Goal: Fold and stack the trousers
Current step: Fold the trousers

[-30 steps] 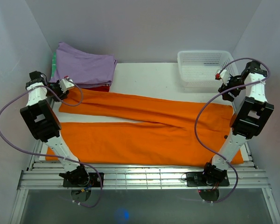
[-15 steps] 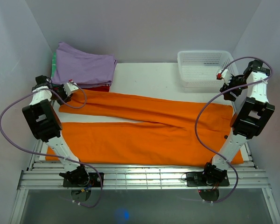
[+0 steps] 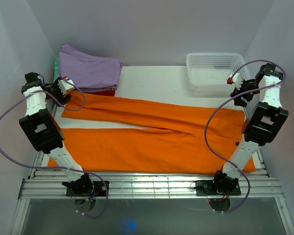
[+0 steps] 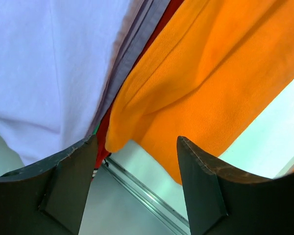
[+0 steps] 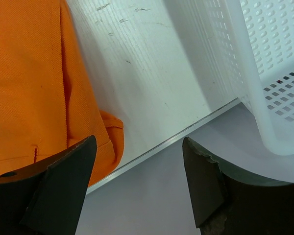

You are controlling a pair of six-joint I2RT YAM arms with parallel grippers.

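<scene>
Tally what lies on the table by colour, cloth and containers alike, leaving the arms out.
Orange trousers: 1
Lilac folded garment: 1
Red folded garment: 1, only its edge shows
Green folded garment: 1, only a sliver shows
White basket: 1
Total: 5

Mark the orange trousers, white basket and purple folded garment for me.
orange trousers (image 3: 152, 147): top external view, middle of the near leg.
white basket (image 3: 210, 84): top external view, front wall.
purple folded garment (image 3: 88, 71): top external view, top face.
</scene>
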